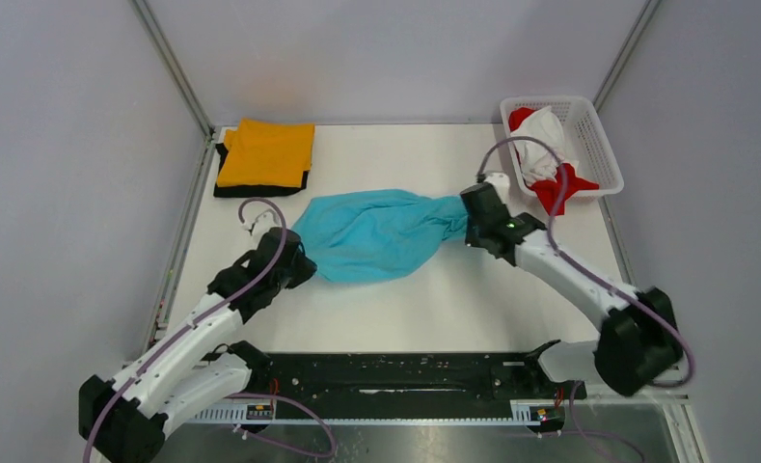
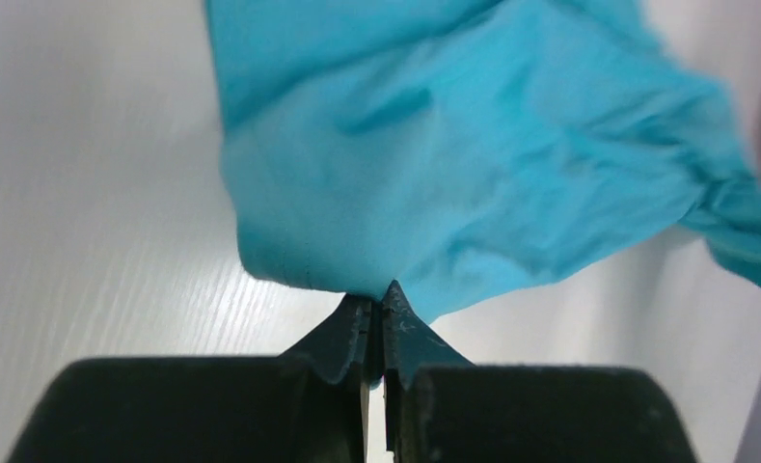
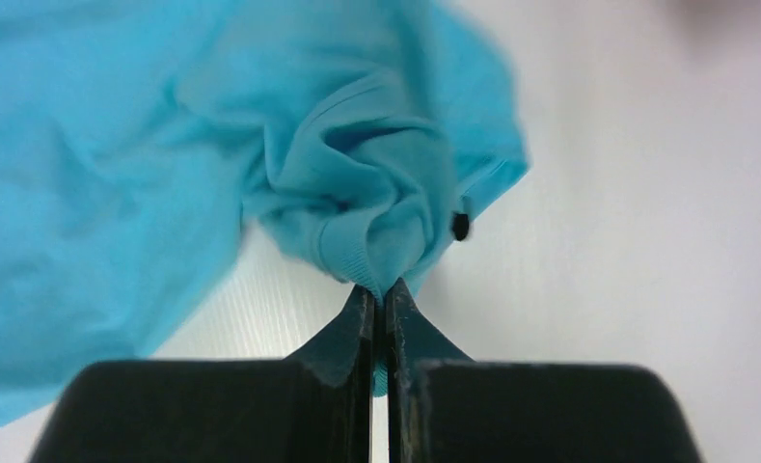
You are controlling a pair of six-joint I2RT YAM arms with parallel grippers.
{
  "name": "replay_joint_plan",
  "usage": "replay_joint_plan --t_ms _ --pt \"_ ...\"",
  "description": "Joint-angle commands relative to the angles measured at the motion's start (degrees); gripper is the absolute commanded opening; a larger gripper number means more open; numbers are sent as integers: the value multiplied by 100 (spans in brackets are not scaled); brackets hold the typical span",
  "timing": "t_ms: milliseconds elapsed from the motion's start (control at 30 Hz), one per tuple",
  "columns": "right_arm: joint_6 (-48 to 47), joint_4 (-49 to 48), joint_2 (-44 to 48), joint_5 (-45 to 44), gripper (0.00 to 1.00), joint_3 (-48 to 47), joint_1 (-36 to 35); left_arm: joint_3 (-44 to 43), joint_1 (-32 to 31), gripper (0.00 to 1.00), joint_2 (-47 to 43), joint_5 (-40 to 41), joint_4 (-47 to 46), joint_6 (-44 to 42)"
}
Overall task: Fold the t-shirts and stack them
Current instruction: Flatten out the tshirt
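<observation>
The turquoise t-shirt (image 1: 374, 231) hangs bunched and stretched between my two grippers over the middle of the table. My left gripper (image 1: 299, 262) is shut on its left edge; in the left wrist view (image 2: 376, 294) the cloth (image 2: 453, 145) is pinched between the fingertips. My right gripper (image 1: 471, 222) is shut on its right end; in the right wrist view (image 3: 380, 289) it pinches the ribbed hem (image 3: 376, 193). A folded orange t-shirt (image 1: 265, 151) lies on a folded black one (image 1: 224, 187) at the back left. Red (image 1: 555, 193) and white (image 1: 548, 140) t-shirts lie crumpled in the basket.
The white lattice basket (image 1: 598, 145) stands at the back right corner. Metal frame posts (image 1: 178, 77) rise at the back corners. A black rail (image 1: 405, 376) runs along the near edge between the arm bases.
</observation>
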State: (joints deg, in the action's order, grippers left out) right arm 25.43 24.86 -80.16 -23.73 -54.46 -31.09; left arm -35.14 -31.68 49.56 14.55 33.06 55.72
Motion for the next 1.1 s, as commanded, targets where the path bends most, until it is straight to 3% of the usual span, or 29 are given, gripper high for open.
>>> replay_joint_plan --t_ms 0,200,400,800,1067 --pt "-329 124 1339 -55 0 -231 690 -1100 -5 0 -322 953 212 -414" --pt "-798 102 2516 238 0 -1067 1487 -2448 55 0 -365 1777 419 -981" --pt "-1154 183 3055 301 0 -2080 1702 -3729 112 0 -590 2301 693 -1486" --pt "-1641 645 4083 1558 0 -3980 1689 -5155 115 0 -1600 760 185 -2320" --pt "-1631 926 4684 1857 0 -4047 1696 -5244 112 0 -1888 288 272 -2285"
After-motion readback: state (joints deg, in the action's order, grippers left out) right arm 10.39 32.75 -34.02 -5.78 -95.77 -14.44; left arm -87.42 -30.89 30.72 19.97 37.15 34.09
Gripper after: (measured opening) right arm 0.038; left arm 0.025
